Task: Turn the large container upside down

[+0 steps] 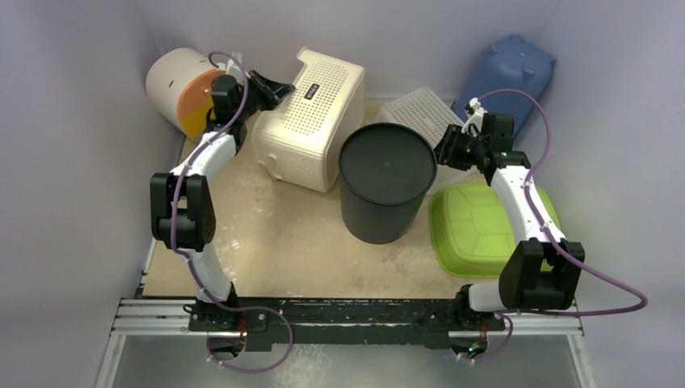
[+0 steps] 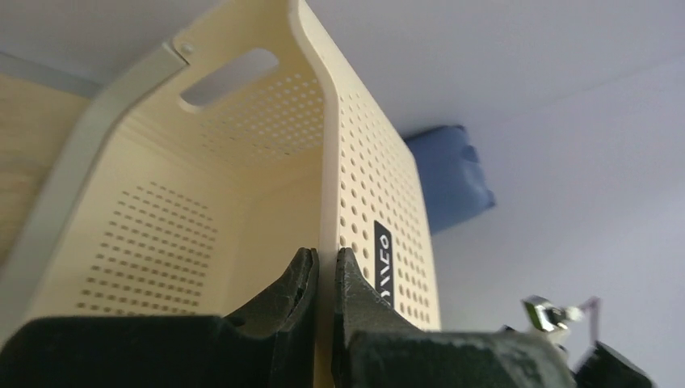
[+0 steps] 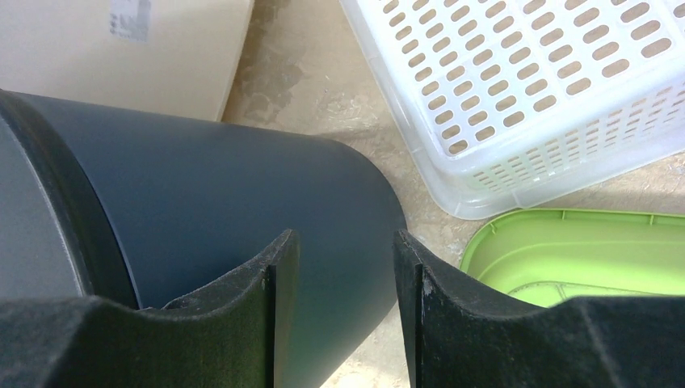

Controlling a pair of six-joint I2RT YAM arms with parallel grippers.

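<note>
A large cream perforated basket lies tipped at the back left of the table. My left gripper is shut on its wall at the middle of the rim. In the left wrist view the fingers pinch that cream wall, one inside and one outside. A dark round bin stands at the centre with its flat closed end up. My right gripper is open and empty just right of the bin's upper side. In the right wrist view the bin's wall sits behind the open jaws.
A white slotted basket lies behind the bin. A green tray sits at the right under my right arm. A blue tub leans at the back right. A white and orange cylinder lies at the back left.
</note>
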